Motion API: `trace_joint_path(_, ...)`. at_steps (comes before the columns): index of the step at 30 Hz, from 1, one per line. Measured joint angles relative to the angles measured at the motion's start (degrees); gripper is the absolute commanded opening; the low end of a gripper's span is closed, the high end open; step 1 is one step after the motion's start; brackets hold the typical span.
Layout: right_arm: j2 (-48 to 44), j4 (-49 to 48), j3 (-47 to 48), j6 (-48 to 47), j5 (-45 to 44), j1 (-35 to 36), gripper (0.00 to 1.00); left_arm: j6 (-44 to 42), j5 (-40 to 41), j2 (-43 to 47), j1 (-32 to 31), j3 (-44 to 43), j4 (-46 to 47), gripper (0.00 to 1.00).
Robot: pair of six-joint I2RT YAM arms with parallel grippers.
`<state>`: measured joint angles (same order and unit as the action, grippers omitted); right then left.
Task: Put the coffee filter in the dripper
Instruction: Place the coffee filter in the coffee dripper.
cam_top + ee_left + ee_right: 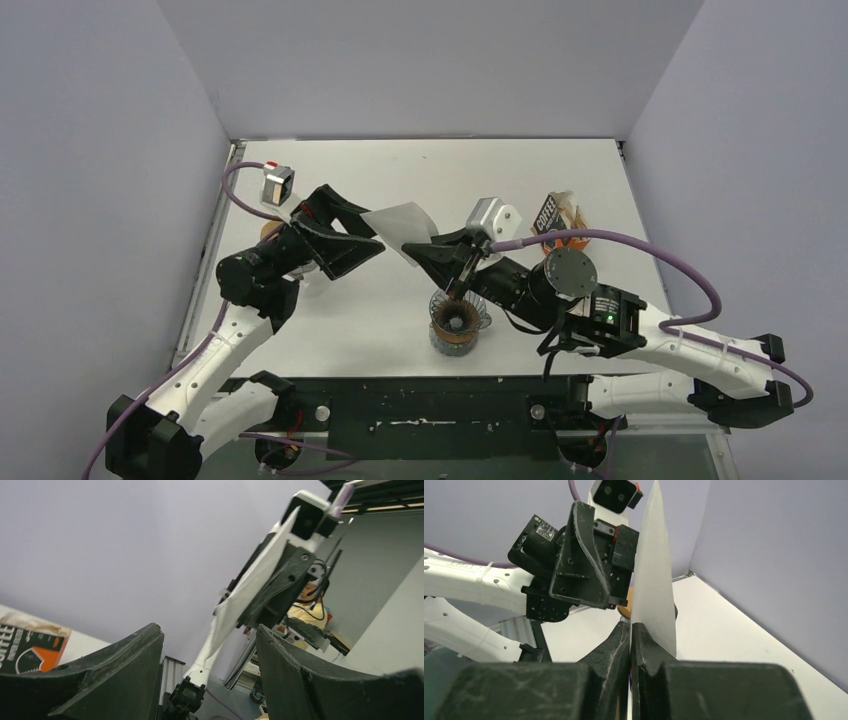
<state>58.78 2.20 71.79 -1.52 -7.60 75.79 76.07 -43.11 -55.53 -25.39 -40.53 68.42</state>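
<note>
White tabletop, lavender-grey walls on three sides.

Top view: coffee filter [400, 222] is up in the air over mid-table, between the two arms. Right gripper [408, 248] has it by the lower corner, jaws pressed together on the paper. Left gripper [378, 232] sits just beside the filter's left edge, jaws spread. Dripper [457, 325] stands on the table under the right wrist, brown collar on, filter well above it. Coffee bag [553, 213] lies back right.

Left wrist: both fingers wide apart. Filter shows edge-on beyond the gap, clamped in the right gripper.

Right wrist: jaws tight on the filter's bottom edge, paper standing upright. Left gripper is close behind it, on its left side; can't tell whether it touches.
</note>
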Motion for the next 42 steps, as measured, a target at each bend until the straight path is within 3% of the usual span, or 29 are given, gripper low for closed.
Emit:
trace_joint_path(10,1.51,23.15,13.20,-6.27,-7.52,-0.02,0.00,-11.30,-0.81,0.20,0.37,-0.11,-23.80,0.66)
trace_joint_path(15,5.09,33.16,17.00,-10.21,-11.54,-1.16,0.00,-19.41,0.04,1.75,0.37,-2.71,-40.41,0.66)
trace_joint_path(20,8.39,42.10,17.97,-14.10,-11.54,-4.76,0.00,-28.94,2.60,3.32,0.37,-10.16,-58.64,0.66)
trace_joint_path(24,11.28,47.78,19.74,-17.05,-8.22,-9.90,0.00,-39.15,7.15,2.99,0.37,-19.69,-77.13,0.66)
trace_joint_path(28,13.18,52.26,20.37,-20.68,-4.15,-13.64,0.00,-47.32,9.97,2.73,0.39,-26.84,-89.59,0.66)
trace_joint_path(35,13.92,59.21,20.90,-28.79,2.84,-13.88,0.00,-54.16,10.56,0.13,0.39,-31.76,-99.49,0.65)
trace_joint_path(42,14.23,65.20,21.75,-37.46,8.31,-13.70,0.00,-56.43,8.52,-3.56,-1.36,-32.94,-101.74,0.65)
